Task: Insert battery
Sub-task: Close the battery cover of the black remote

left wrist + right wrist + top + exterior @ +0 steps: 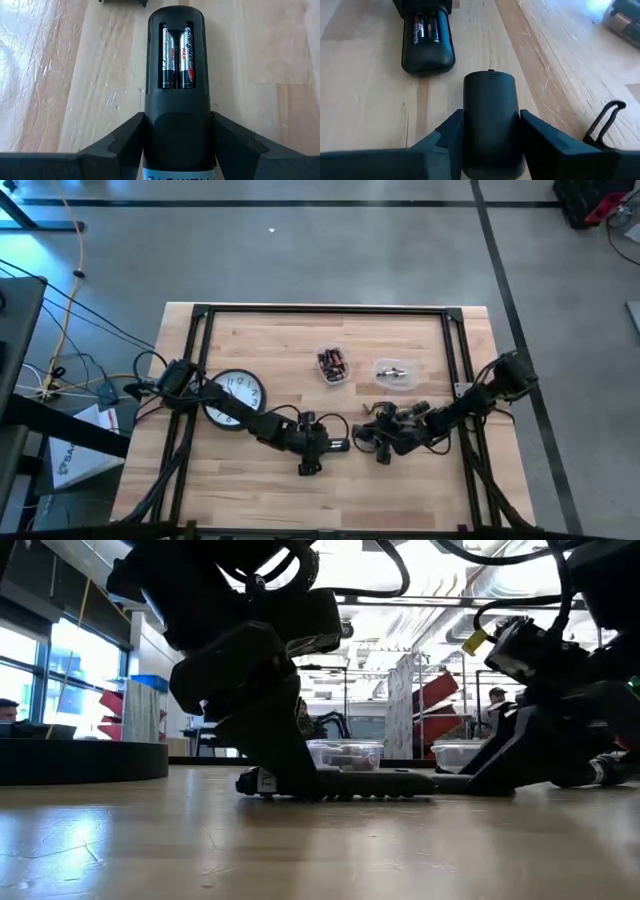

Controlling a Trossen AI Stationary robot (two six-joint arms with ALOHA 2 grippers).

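Lying flat, remote (176, 90) points toward right gripper (381, 442).

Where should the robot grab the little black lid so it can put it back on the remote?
Best by its two long side edges, coming from the end farthest from the black remote control. The flat black battery cover is long, narrow and lying flat, and the right gripper already straddles it that way, so its rounded front end stays free to slide on.
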